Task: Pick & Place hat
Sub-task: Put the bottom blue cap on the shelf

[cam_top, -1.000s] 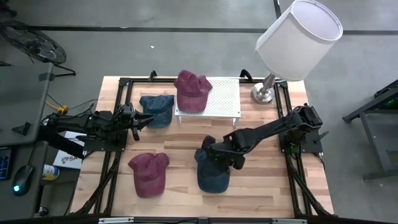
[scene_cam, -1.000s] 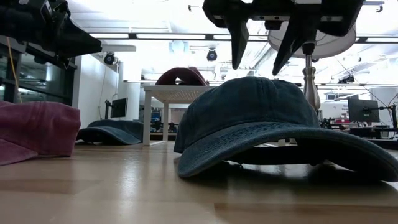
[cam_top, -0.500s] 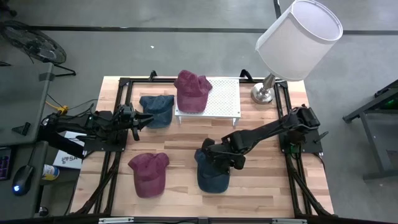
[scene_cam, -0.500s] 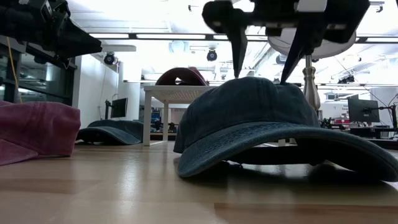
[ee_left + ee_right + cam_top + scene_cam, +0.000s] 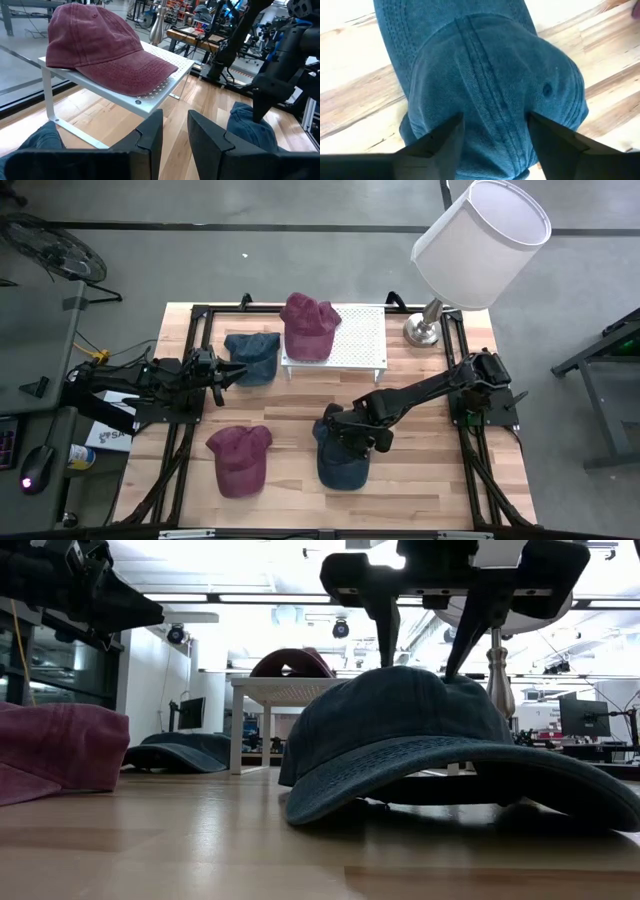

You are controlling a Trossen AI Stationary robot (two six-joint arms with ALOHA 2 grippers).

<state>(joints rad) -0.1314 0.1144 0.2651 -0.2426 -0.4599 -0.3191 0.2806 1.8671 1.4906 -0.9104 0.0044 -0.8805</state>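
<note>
A dark blue cap [image 5: 343,462] lies near the table's front middle, its rim and brim on the wood; it also shows in the low view [image 5: 400,740]. My right gripper [image 5: 345,436] is open, directly above it, its fingers astride the crown [image 5: 493,119]. My left gripper [image 5: 226,373] is open and empty at the left, beside a second blue cap [image 5: 252,358] that lies on the table. A maroon cap [image 5: 305,325] sits on a white perforated rack [image 5: 362,340]. Another maroon cap [image 5: 240,458] lies at the front left. My right gripper's open fingers come from above, pointing down. Their tips [image 5: 388,662] meet the top of the blue cap's crown [image 5: 475,107], one on each side of its centre seam. The cap rests on the table, crown up, with nothing pinched between the fingers.
A lamp with a white shade [image 5: 482,240] stands at the table's far right corner on a metal base [image 5: 424,332]. Black frame rails [image 5: 470,470] run along the table's left and right sides. Bare wood [image 5: 420,470] lies to the right of the near blue cap.
My right gripper has gone down from just above the near blue cap until its fingertips reach the crown, moving slightly toward the table's near edge. The cap has stayed where it was.
</note>
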